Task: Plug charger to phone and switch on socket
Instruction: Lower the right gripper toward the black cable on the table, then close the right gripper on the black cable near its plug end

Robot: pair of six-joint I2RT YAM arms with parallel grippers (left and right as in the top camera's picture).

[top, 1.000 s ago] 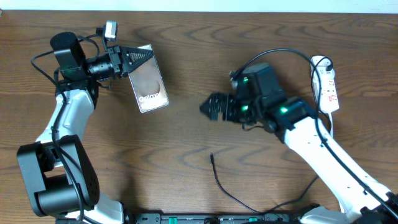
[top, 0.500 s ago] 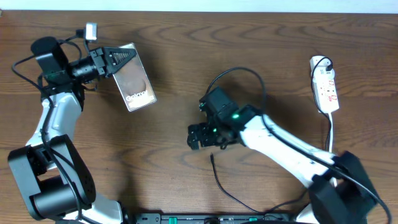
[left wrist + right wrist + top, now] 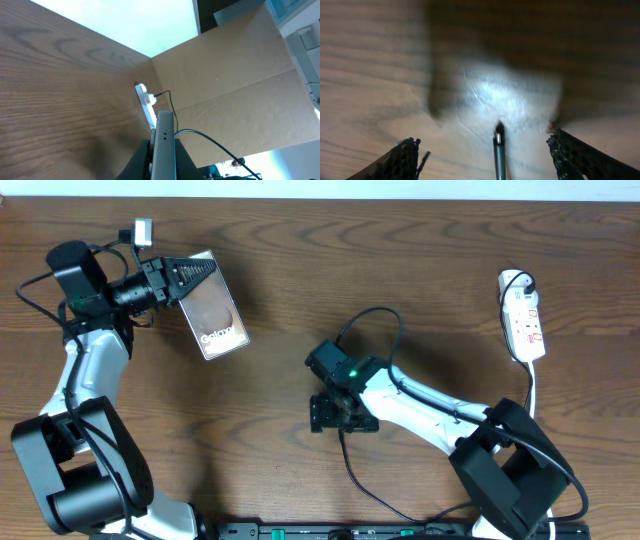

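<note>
right hand [image 3: 341, 416] shifted over charger [image 3: 351, 468] | left hand [image 3: 193, 273] grips phone [image 3: 216, 321] | socket [image 3: 525, 321] apart

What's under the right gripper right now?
The charger plug tip lies on the table between the open fingers, per the wrist view. From overhead the right gripper covers that tip; only its cable shows.

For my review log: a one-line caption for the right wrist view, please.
Right arm's open fingers straddle the charger tip on the wooden table.
</note>
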